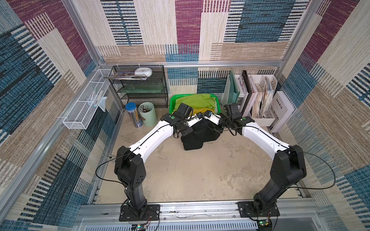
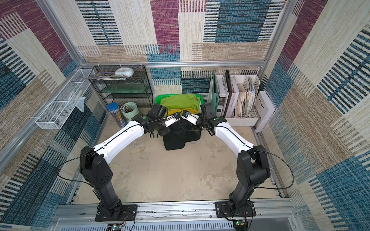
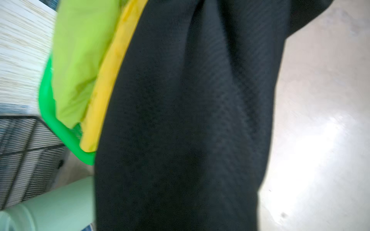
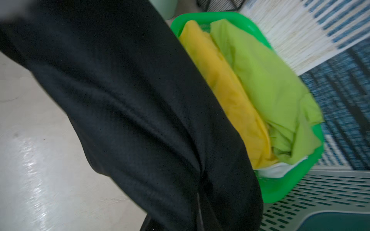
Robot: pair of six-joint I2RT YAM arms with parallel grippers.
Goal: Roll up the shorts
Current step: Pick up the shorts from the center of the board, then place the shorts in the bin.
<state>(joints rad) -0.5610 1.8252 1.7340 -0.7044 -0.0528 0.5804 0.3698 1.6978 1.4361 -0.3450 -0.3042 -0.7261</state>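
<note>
shorts (image 1: 197, 137) just before cloth-filled green tray (image 1: 171, 102)

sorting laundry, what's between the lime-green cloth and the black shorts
The yellow cloth, between the lime-green cloth and the shorts, in the green tray; both wrist views show it.

Seen close, the shorts (image 3: 180, 120) are matt black cloth with a fine mesh weave, soft and loosely creased. The lime-green cloth (image 4: 260, 80) and the yellow cloth (image 4: 220, 96) look thin, smooth and matt. The green tray (image 3: 66, 140) is glossy moulded plastic. The table (image 3: 320, 140) is pale, mottled and shiny under glare. The black rack (image 1: 144, 102) is matt metal wire mesh, and the walls (image 1: 190, 24) look like coarse woven fabric.
</note>
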